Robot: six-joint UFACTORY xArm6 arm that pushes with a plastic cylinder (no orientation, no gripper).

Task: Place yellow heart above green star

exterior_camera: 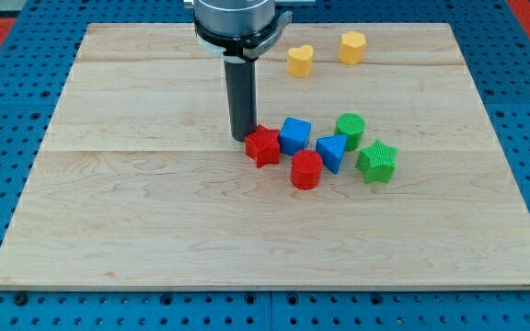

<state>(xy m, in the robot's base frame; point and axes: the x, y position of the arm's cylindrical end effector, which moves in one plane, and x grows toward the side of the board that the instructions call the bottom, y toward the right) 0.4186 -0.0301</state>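
Note:
The yellow heart (300, 60) lies near the view's top, right of centre. The green star (376, 161) lies lower and further right, at the right end of a cluster of blocks. My tip (242, 138) rests on the board just left of the red star (263, 146), touching or nearly touching it. The tip is well below and left of the yellow heart and far left of the green star.
A yellow hexagon (352, 46) sits right of the heart. The cluster holds a blue cube (294, 135), a red cylinder (306, 170), a blue triangular block (331, 153) and a green cylinder (350, 128). The wooden board (136, 211) lies on a blue pegboard.

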